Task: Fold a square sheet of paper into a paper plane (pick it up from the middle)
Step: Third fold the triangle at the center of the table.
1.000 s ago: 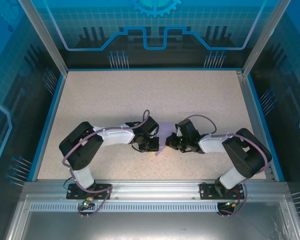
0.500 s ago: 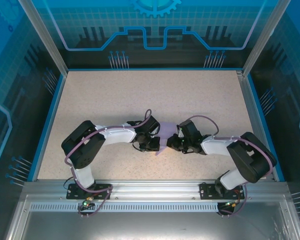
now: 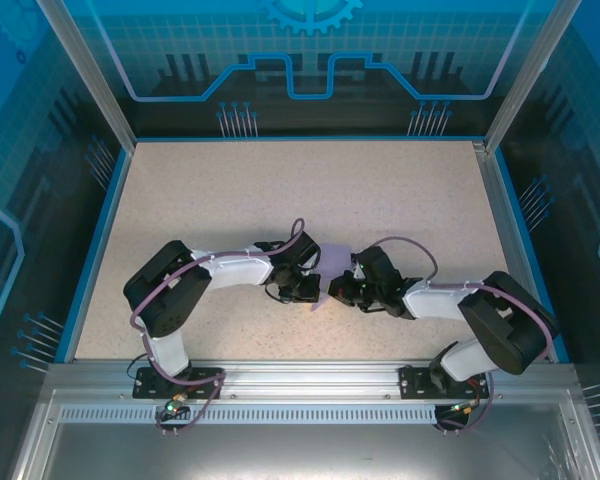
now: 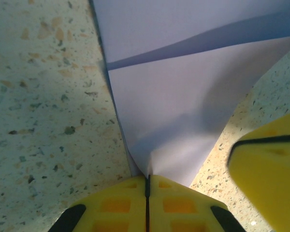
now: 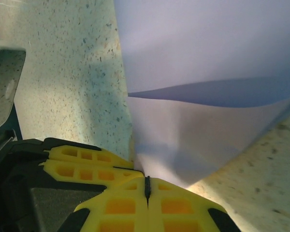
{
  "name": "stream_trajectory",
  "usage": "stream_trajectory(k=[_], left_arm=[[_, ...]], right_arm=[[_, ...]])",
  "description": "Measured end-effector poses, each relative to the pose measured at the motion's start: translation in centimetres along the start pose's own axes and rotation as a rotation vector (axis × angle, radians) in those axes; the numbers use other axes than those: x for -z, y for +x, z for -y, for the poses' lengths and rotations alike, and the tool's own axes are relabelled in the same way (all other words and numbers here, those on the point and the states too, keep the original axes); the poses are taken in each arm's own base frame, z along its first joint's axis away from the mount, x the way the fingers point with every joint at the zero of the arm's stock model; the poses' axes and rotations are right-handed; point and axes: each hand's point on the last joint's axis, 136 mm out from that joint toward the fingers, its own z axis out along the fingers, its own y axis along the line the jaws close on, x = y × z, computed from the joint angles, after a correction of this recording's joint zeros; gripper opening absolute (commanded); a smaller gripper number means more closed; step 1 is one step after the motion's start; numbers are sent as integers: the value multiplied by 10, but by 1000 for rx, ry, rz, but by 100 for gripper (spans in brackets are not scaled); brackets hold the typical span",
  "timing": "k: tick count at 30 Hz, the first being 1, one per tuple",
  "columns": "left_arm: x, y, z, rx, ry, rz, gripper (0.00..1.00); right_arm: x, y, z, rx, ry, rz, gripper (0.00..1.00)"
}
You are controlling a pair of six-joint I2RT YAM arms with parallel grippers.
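The left end effector [image 3: 309,291] sits at 9 o'clock of the sheet of lavender paper [image 3: 329,260]. Its yellow fingers [image 4: 121,203] are pressed together on the sheet's near edge, pinching it. The sheet lies between the two end effectors, a little toward 6 o'clock from the middle of the speckled worktop [image 3: 230,190]. It rests on the surface, with one shadowed fold running across it. At the sheet's 3 o'clock, the right end effector [image 3: 339,290] has its jaws likewise closed, but empty, beside the paper's edge.
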Motion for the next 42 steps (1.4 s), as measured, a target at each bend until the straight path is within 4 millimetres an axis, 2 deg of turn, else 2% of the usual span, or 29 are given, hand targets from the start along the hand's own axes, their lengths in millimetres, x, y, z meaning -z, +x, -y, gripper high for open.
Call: stream_trajectory(k=[10, 42], left_arm=[[-1, 1, -1, -1, 3, 2, 8], [-1, 1, -1, 13, 59, -6, 8]], right_arm=[[-16, 20, 2, -27, 8, -50, 0], [-19, 30, 2, -47, -5, -16, 0]])
